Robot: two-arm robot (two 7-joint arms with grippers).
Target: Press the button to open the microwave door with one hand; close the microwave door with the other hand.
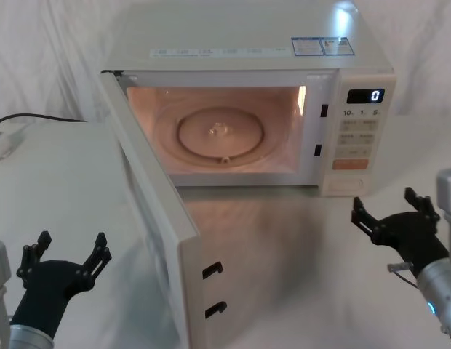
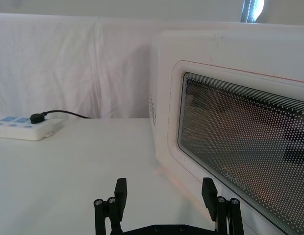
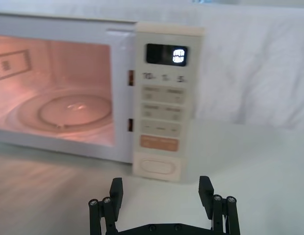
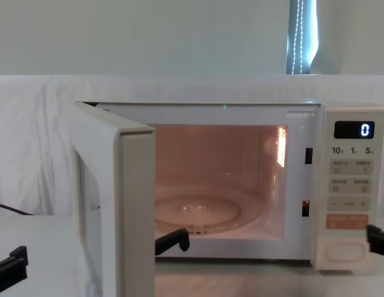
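The microwave door (image 1: 156,211) stands swung wide open toward me on its left hinge, its edge latches facing me. Its outer face with the dark glass window (image 2: 240,137) lies just to the right of my left gripper (image 1: 62,258), which hovers open low over the table, apart from the door. The wide cream button (image 1: 349,185) sits at the bottom of the control panel, under the orange key. My right gripper (image 1: 393,211) is open in front of the panel, a short way off the button (image 3: 157,166) and touching nothing. The door's edge (image 4: 136,210) fills the chest view's left.
The lit cavity holds a glass turntable (image 1: 220,134). The display (image 1: 365,95) reads 0. A white power strip (image 1: 7,142) with a black cable lies at the table's far left. White cloth covers the table and the backdrop.
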